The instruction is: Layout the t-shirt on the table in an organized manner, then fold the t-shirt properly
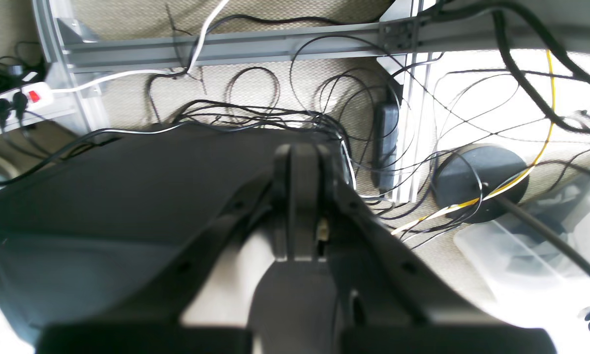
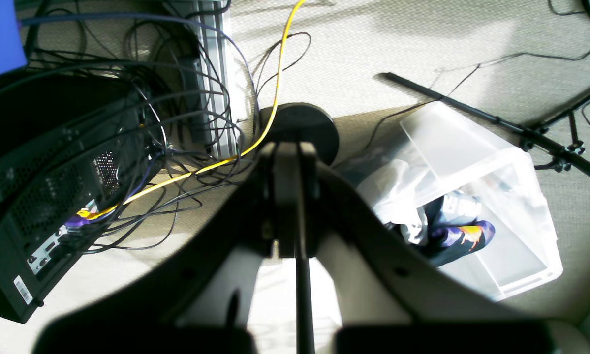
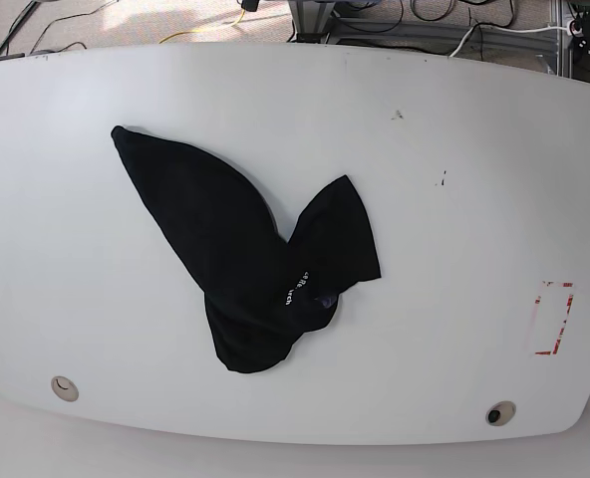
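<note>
Black cloth, the t-shirt (image 3: 255,261), lay bunched in a loose V on the table (image 3: 454,199), left of centre in the base view; one long lobe ran up toward the far left, a shorter one rose to the right, and small white lettering showed near the lower fold. Neither arm appeared over the tabletop in that view. The left gripper (image 1: 302,196) had its jaws pressed together and held nothing; its camera looked down on floor cables (image 1: 275,108) and a dark case. The right gripper (image 2: 292,196) was likewise closed and empty, hanging above the carpet near a clear plastic bin (image 2: 477,196) of clothes. Judged from this, the laying-out step had not yet begun; the garment was untouched and unflattened. The next move would call for both arms to come over the table, open their jaws, and take hold of separate edges of the cloth to spread it flat; the crumpled overlap near the lettering could hide which edge is which.
</note>
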Controlling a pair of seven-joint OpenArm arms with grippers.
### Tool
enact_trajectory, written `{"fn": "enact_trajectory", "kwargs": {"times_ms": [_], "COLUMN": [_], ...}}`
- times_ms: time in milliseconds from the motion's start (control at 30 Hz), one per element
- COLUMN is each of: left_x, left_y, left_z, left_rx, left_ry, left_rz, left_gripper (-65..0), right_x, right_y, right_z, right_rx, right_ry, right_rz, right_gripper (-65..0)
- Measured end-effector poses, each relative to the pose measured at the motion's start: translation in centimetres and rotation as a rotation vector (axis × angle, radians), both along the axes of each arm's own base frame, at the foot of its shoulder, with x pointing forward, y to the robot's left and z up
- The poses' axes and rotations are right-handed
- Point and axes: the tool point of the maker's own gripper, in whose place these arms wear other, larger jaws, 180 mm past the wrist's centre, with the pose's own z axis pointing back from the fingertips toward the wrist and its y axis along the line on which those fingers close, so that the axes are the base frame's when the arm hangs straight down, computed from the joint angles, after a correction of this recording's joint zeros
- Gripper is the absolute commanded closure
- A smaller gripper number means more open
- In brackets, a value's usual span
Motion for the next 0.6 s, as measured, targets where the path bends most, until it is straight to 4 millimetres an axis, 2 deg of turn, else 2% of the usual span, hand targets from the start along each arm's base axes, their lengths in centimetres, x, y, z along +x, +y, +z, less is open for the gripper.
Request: {"fn": "enact_trajectory", "kwargs": {"times_ms": [300,467,600], "left_x": [-3.0,-3.2,-2.9], "left_y": [0.4,0.6,0.8], "left_z": [3.0,4.7,6.3], "left_rx": [0.014,0.02,0.028], "left_ry": [-0.007,-0.035,-0.064], "left_rz": [-0.019,-0.031,-0.043], "left_gripper": [0.0,0.0,0.0], "right_x": [-0.4,-1.1,-0.4], "right_y": [0.9,1.2,1.7], "right_z": [2.7,3.6,4.9], "right_rx": [0.011,0.003,0.004], "right_ry": [-0.057,-0.039,-0.076], "right_rz": [0.02,0.018,0.017], "right_gripper": [-1.0,-0.8,-0.8]}}
